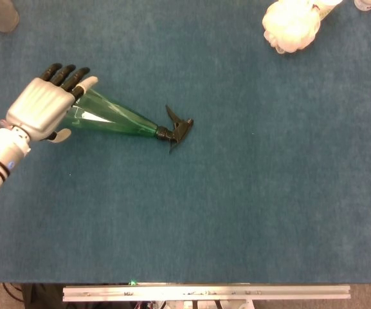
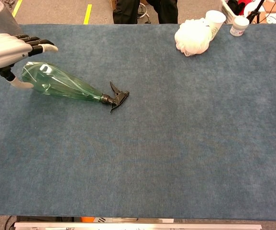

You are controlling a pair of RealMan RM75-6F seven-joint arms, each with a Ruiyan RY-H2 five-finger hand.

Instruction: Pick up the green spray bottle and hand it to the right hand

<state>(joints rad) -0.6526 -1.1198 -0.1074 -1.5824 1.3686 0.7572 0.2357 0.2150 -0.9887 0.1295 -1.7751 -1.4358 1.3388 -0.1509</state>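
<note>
1. Left hand (image 1: pixel 42 109) spread wide over the fat end of the green spray bottle (image 1: pixel 117 118), gripping nothing.
2. Bottle lying flat, nozzle toward four o'clock.
3. Pickup and handover both pending (right hand unseen).

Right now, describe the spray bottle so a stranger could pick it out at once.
On the blue table, look to the left half, where the left hand hovers over something. Under it lies the bottle, on its side with its black trigger head pointing toward the middle. It is the only clear green thing; the others are white or grey and stand along the far edge.
</note>
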